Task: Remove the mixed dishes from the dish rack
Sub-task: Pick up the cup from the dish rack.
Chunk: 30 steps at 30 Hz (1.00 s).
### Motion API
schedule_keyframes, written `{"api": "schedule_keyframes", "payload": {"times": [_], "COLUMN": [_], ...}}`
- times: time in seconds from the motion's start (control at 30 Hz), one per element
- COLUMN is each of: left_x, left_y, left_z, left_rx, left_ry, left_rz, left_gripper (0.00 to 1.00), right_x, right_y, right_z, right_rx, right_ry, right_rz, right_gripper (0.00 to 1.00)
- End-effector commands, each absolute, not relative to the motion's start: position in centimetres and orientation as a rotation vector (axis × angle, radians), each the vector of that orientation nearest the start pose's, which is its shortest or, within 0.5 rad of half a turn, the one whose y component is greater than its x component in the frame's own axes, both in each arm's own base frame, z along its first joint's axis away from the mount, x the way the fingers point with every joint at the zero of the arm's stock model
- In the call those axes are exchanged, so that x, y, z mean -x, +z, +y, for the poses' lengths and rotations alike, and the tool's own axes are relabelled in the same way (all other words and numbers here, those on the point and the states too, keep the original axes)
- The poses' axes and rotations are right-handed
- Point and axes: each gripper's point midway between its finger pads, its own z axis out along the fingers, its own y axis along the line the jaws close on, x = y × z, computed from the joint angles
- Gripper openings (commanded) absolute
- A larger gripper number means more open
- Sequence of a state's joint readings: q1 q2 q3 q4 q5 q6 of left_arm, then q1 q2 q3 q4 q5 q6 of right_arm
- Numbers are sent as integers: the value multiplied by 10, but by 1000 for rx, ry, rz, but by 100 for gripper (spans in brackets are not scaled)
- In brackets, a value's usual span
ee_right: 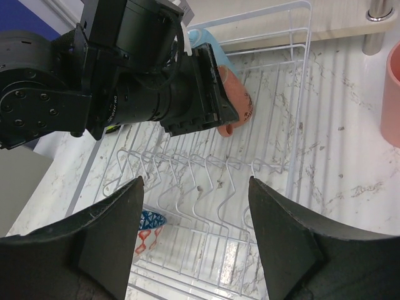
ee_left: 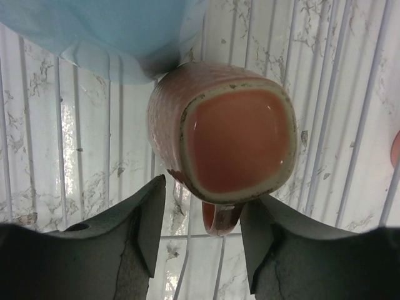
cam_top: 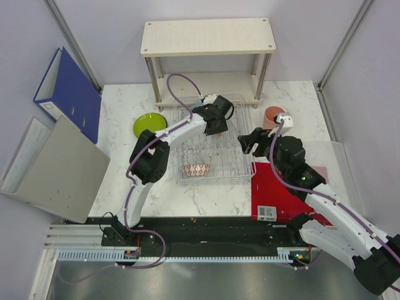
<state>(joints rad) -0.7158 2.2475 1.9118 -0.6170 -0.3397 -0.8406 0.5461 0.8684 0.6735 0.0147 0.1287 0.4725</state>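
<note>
The silver wire dish rack (cam_top: 240,164) stands mid-table. A small terracotta mug (ee_left: 237,144) sits upside down in the rack's far part, next to a light blue cup (ee_left: 119,37). My left gripper (ee_left: 203,212) is open and down over the mug, its fingers either side of the handle (ee_left: 222,219), which sits closer to the right finger. The patterned bowl (cam_top: 196,169) rests at the rack's near left. My right gripper (ee_right: 195,187) hovers open and empty over the rack's right side. A lime-green plate (cam_top: 150,124) and a pink cup (cam_top: 273,116) stand on the table.
A beige two-tier wooden shelf (cam_top: 206,37) stands behind the rack. A blue binder (cam_top: 69,94) and a grey folder (cam_top: 56,169) lean at the left. A flat red sheet (cam_top: 281,187) lies to the right of the rack, under my right arm.
</note>
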Motion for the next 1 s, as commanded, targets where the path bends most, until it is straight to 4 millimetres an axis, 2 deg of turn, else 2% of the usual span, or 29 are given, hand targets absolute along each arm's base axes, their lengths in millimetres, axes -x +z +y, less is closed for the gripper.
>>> {"api": "schedule_keyframes", "payload": {"times": [0.0, 0.27, 0.37, 0.4, 0.53, 0.57, 0.63, 0.8, 0.83, 0.93, 0.97], "left_x": [-443, -441, -438, -437, -434, -434, -431, -429, -428, -424, -423], "left_y": [76, 73, 76, 76, 91, 102, 113, 167, 174, 205, 213], "left_z": [-344, -344, -342, -340, -339, -340, -341, -347, -348, -348, -348], "left_rx": [325, 295, 284, 278, 257, 248, 227, 148, 133, 112, 100], "left_ry": [-225, -216, -212, -207, -224, -240, -259, -351, -364, -413, -431], "left_rz": [2427, 2435, 2435, 2438, 2423, 2406, 2396, 2324, 2314, 2270, 2262], "left_gripper": [52, 26, 10, 2, 2, 2, 2, 2, 2, 2, 2], "right_x": [-291, -290, -290, -290, -290, -289, -288, -287, -286, -286, -287], "right_y": [251, 247, 245, 245, 252, 253, 260, 285, 283, 297, 308], "right_z": [176, 175, 175, 175, 173, 173, 173, 171, 170, 167, 165], "right_rx": [-31, -33, -37, -38, -44, -45, -46, -53, -53, -58, -65], "right_ry": [656, 653, 652, 651, 652, 655, 662, 677, 667, 652, 648], "right_rz": [1763, 1771, 1774, 1774, 1758, 1760, 1748, 1699, 1714, 1703, 1683], "right_gripper": [75, 75, 75, 75, 75, 75, 74, 75, 74, 75, 75]}}
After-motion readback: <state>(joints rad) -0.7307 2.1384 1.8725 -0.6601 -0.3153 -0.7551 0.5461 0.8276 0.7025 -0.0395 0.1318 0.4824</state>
